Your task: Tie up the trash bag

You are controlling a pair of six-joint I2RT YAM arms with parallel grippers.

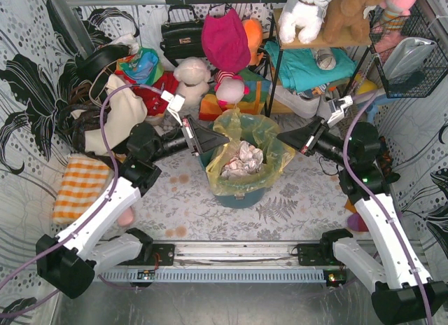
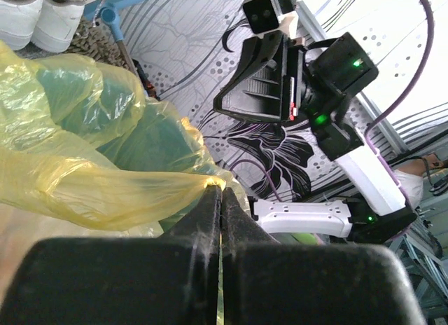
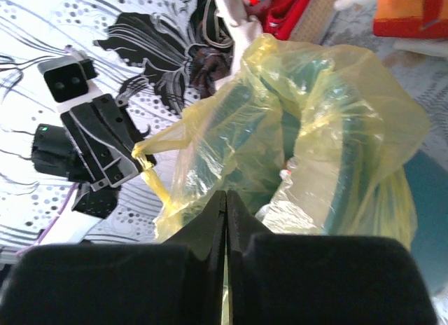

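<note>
Trash bag [image 1: 238, 125] sits in the teal bin [image 1: 246, 196] mid-table, directly between the two arms. Mouth is open, rim is loose and ruffled above the bin edge, and crumpled white paper [image 1: 241, 160] is visible inside. No knot and no gathered neck, so I'd say the tie hasn't started.

Left end effector [image 1: 222, 141] is at the bag's left rim with its jaws fully closed. Both wrist views show a pulled-out tab of yellow film pinched at its tip. That tab looks like one of the two tails needed for a knot, held out sideways so it stays clear of the bin.

Right end effector [image 1: 281, 137] is also closed and sits just beside the right rim. From the left wrist view I see no film in it. Its own camera shows the tips against the plastic, but I can't confirm a grip. It will likely need to open and take the opposite rim.

Risk: the film is thin and slippery, so it could slide out or tear under tension.

The table [image 1: 294, 213] around the bin is bare near the arms. Toys and bags are well behind.
</note>
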